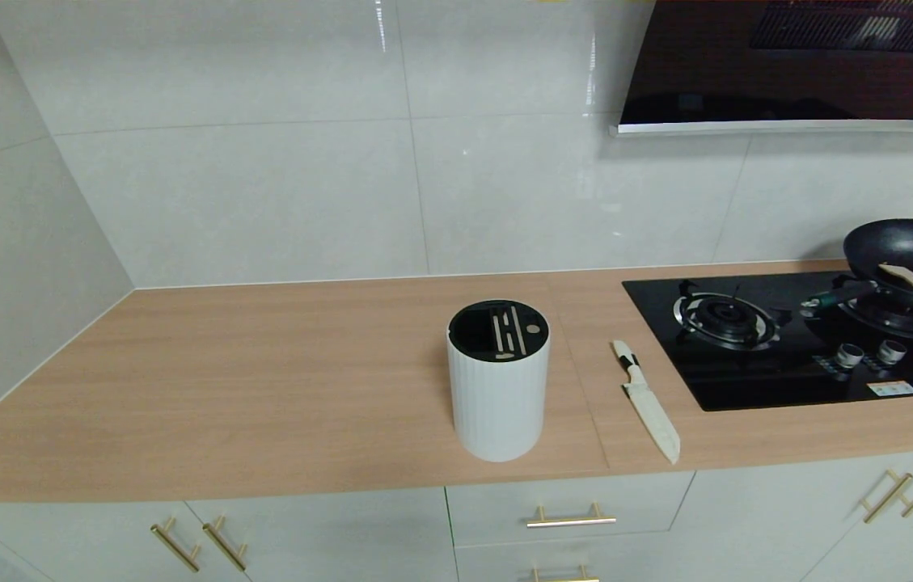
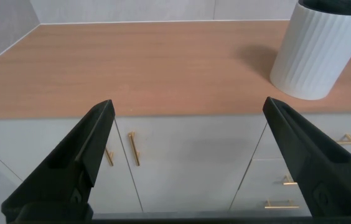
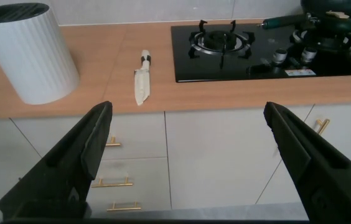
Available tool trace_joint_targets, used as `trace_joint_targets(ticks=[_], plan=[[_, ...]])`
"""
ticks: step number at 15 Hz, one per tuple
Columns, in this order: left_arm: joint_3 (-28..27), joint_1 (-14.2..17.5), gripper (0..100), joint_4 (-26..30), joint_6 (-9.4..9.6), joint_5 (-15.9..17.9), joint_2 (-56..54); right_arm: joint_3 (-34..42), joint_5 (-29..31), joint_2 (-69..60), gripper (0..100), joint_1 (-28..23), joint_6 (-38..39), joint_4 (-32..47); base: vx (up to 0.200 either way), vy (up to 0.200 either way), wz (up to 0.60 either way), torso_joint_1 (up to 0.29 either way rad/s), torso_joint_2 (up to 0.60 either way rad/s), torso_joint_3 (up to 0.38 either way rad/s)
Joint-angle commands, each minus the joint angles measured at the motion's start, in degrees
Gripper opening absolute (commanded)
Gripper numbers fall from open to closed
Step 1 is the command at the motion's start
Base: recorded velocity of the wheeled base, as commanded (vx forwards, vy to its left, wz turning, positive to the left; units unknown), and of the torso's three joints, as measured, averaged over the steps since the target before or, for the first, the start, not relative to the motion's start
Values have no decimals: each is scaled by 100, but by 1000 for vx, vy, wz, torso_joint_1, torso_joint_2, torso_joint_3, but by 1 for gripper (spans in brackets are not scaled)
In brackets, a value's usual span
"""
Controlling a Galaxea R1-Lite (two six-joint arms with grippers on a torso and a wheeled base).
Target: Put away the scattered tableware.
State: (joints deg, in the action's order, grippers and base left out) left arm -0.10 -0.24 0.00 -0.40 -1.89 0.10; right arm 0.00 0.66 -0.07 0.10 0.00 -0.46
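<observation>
Hanging before the desk (image 1: 262,388), my right gripper (image 3: 187,107) and left gripper (image 2: 188,102) gape empty; knife (image 1: 644,400) lies nearer right, blade pointing toward me, beside holder (image 1: 498,396).

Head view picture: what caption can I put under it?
A cream-white knife lies on the wooden counter between a white ribbed cylinder holder and a black gas hob.

- We see a white holder (image 1: 498,404) with vertical ribbing and a black top.
- The knife (image 1: 647,402) is cream, with a black band at the handle.
- The table (image 1: 262,380) is light brown wood grain.
- The hob (image 1: 779,372) is glossy black; the pan (image 1: 909,246) is black.
- The drawer handles (image 1: 571,517) are gold on white fronts.
</observation>
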Motion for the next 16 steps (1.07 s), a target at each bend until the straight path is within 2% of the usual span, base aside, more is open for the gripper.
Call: trace_joint_targets(ticks=[1, 2, 5, 7, 11, 16], plan=[[1, -2, 100, 0, -4, -4, -1, -132, -4, 7, 100, -1, 44, -68, 0, 0, 0, 0, 0, 0], [1, -2, 100, 0, -4, -4, -1, -879, -163, 183, 100, 25, 448, -33, 0, 0, 0, 0, 0, 0], [1, -2, 100, 0, -4, -4, -1, -1459, -857, 1633, 100, 78, 536, 152, 0, 0, 0, 0, 0, 0], [1, -2, 100, 0, -4, -4, -1, -1837, -901, 3040, 100, 87, 475, 29, 0, 0, 0, 0, 0, 0], [1, 7, 100, 0, -4, -4, -1, -2716, -892, 5773, 100, 421, 475, -1158, 0, 0, 0, 0, 0, 0], [1, 7, 100, 0, -4, -4, -1, -3841, -830, 8049, 100, 860, 448, -1298, 0, 0, 0, 0, 0, 0]])
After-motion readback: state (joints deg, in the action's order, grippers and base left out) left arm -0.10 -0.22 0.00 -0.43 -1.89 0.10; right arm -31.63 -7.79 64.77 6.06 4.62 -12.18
